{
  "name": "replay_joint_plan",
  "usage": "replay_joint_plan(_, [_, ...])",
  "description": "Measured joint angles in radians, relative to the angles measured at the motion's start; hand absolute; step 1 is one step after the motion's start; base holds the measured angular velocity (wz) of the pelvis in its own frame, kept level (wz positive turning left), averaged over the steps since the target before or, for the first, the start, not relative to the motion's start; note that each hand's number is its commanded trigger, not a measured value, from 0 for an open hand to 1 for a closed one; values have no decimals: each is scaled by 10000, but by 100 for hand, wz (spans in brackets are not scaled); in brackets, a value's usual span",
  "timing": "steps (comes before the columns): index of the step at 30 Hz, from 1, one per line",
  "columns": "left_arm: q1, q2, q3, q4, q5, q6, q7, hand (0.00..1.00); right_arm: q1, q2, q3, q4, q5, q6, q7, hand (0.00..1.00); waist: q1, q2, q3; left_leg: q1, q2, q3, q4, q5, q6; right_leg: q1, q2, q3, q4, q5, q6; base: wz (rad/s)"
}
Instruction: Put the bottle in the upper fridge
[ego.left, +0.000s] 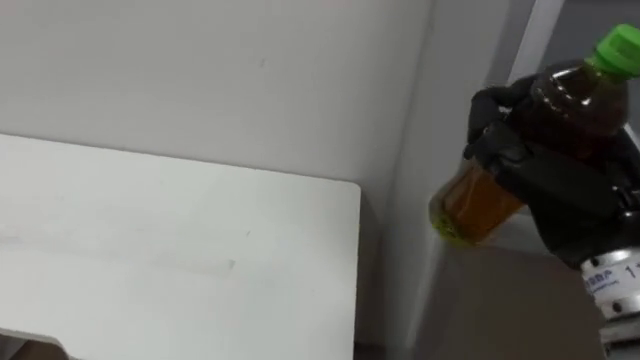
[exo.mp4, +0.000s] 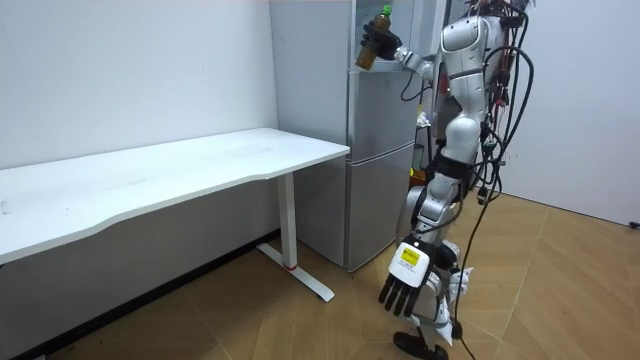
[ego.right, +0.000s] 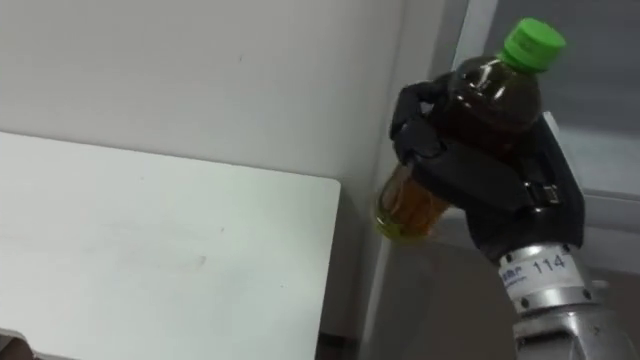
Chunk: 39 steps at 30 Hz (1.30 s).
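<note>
- The right hand (ego.right: 480, 180) is curled firmly round the middle of the bottle (ego.right: 490, 95). It holds the bottle tilted, green cap (ego.right: 532, 42) uppermost, high before the upper part of the fridge (exo.mp4: 380, 120).
- The bottle's lower end juts past the fingers, so a slackening grip could let it slide out and drop.
- The upper door looks open, but pushing forward askew could knock the bottle against the frame.
- The left hand (exo.mp4: 403, 288) hangs low, fingers relaxed, far from the open door.
- A falling bottle could strike the corner of the white table (ego.right: 150, 230) nearby.

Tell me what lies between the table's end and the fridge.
Nothing: the left eye view shows a narrow bare gap between table and fridge.
</note>
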Motion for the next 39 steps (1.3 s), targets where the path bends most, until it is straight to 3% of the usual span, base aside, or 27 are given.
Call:
replay_joint_plan(3, [225, -58, 273, -1, 3, -46, 2, 0, 365, -1, -547, -19, 19, -3, -182, 100, -133, -9, -7, 152, 66, 246, -116, -3, -3, -68, 49, 238, 141, 3, -4, -23])
replay_joint_plan(6, [338, -53, 289, -1, 2, -51, 36, 0, 546, -2, -960, -61, 15, -3, -313, 100, -405, -24, -16, 150, 93, 261, -90, -1, -7, -61, 68, 240, 152, 11, -17, -3])
replay_joint_plan(9, [338, -53, 299, -42, 3, -88, 36, 0, 556, -58, -1376, -89, 115, -4, -637, 100, -464, -49, -37, 154, 124, 322, -82, 0, -11, -109, 81, 237, 210, 12, -20, -7])
replay_joint_plan(11, [330, -44, 309, -108, 1, -244, 36, 0, 578, -383, -1824, -90, 208, -17, -905, 100, -508, -78, -62, 155, 137, 358, -85, 2, -14, -164, 80, 244, 300, 12, -20, -5])
replay_joint_plan(14, [331, 17, 307, -131, -4, -268, 54, 0, 598, -479, -2155, -102, 222, -186, -1185, 100, -523, -151, -99, 191, 137, 412, -92, 2, -14, -147, 80, 255, 300, 12, -20, -5])
replay_joint_plan(22, [271, 179, 292, -223, -245, -295, 58, 0, 750, -648, -2217, -74, 319, -357, -1521, 100, -568, -247, 9, 259, 135, 460, -157, -11, -9, -163, 68, 255, 318, 19, -31, -2])
replay_joint_plan(30, [245, 172, 273, -210, -300, 162, 64, 0, 733, -647, -2009, 116, 393, -290, -1620, 100, -369, -277, 37, 169, 135, 440, -127, -5, -13, -158, 87, 268, 290, 24, -39, 0])
replay_joint_plan(34, [234, 161, 280, -208, -286, 295, 64, 0, 265, -649, -1705, 301, 344, 3, -1522, 100, -285, -295, 63, 156, 132, 439, -137, -4, -13, -224, 89, 275, 290, 24, -39, 0])
replay_joint_plan(39, [216, 133, 280, -211, -286, 328, 22, 0, -444, -697, -1685, 531, 317, 13, -1507, 100, -121, -340, 92, 140, 133, 384, -160, -5, -13, -228, 101, 258, 271, 24, -39, 3])
